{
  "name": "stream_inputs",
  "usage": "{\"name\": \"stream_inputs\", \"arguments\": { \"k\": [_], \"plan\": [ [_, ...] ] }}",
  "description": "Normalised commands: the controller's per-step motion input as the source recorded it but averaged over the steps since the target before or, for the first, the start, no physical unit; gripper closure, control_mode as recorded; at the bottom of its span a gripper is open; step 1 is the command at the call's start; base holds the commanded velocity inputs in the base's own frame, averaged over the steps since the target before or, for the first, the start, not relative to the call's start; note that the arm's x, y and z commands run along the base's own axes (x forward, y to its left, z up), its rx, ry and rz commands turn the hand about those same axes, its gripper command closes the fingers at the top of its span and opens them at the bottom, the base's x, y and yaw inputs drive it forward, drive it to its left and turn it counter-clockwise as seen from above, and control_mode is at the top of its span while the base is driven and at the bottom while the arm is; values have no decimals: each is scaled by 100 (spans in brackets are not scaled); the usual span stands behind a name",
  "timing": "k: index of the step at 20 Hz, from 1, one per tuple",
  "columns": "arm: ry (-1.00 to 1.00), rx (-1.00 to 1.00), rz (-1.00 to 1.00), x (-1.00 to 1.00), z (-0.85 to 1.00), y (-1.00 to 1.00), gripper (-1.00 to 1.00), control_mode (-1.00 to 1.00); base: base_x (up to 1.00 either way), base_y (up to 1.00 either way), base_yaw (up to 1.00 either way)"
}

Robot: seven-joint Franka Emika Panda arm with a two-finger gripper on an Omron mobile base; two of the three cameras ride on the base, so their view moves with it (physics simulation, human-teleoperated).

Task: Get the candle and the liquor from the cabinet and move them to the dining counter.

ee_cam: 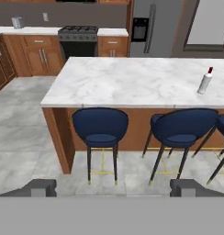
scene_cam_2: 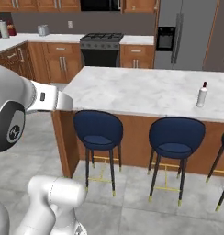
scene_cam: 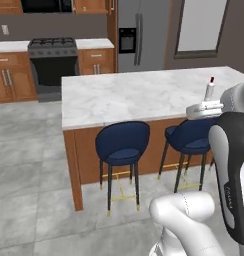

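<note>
The liquor (scene_cam: 209, 90), a slim white-grey bottle with a red cap, stands upright near the right end of the dining counter (scene_cam: 134, 95). It shows again as liquor (scene_cam_2: 202, 96) and liquor (ee_cam: 205, 82) on the marble top (scene_cam_2: 141, 92) (ee_cam: 132, 80). My gripper (ee_cam: 114, 189) is open and holds nothing. It hangs in the air well short of the counter, facing its long side. The candle is out of view. Brown wall cabinets (scene_cam_2: 36, 4) line the top of the back wall with doors shut; I cannot tell which is the task's cabinet.
Navy stools (scene_cam: 122, 145) (scene_cam_2: 98, 128) (ee_cam: 100, 126) stand along the counter's near side. A black stove (scene_cam_2: 101, 39), low wooden base cabinets (scene_cam_2: 61, 59) and a steel fridge (scene_cam_2: 178, 32) line the back wall. Grey tiled floor (ee_cam: 26, 133) lies open to the left of the island.
</note>
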Motion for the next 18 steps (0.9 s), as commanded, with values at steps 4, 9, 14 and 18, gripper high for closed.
{"name": "stream_inputs", "arguments": {
  "k": [4, 9, 14, 18],
  "plan": [
    [0, 0, 0, 0, 0, 0, -100, 100, -15, 100, 12],
    [0, 0, 0, 0, 0, 0, -100, 100, -7, 100, 11],
    [0, 0, 0, 0, 0, 0, -100, 100, 0, 100, 7],
    [0, 0, 0, 0, 0, 0, -100, 100, 2, 100, 5]
  ]
}}
